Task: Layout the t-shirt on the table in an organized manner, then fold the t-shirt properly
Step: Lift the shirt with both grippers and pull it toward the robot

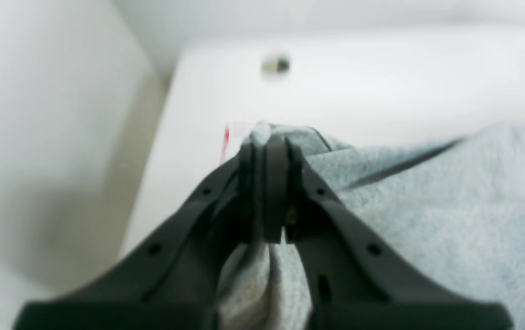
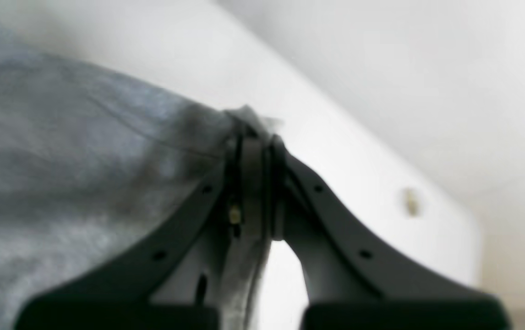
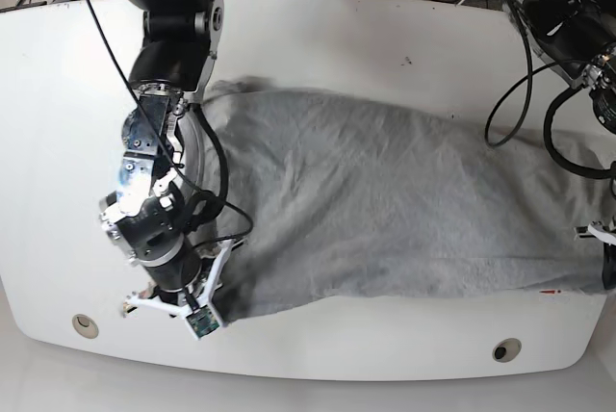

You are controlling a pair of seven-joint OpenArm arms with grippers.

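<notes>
Shirt (image 3: 385,210) lies spread across the table (image 3: 318,46), stretched lengthwise between both arms, wrinkly, its lower edge running along the table's near edge. L gripper (image 1: 265,151) is clamped on a bunched fabric edge near a red tape mark (image 1: 226,140). R gripper (image 2: 255,137) is pinched tight on the opposite edge, by a grommet hole (image 3: 85,323).

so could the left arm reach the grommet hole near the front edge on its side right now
Probably not yet. The left gripper is shut on the t-shirt at the table's end, so it would have to let go first. The grommet hole itself lies uncovered nearby.
</notes>
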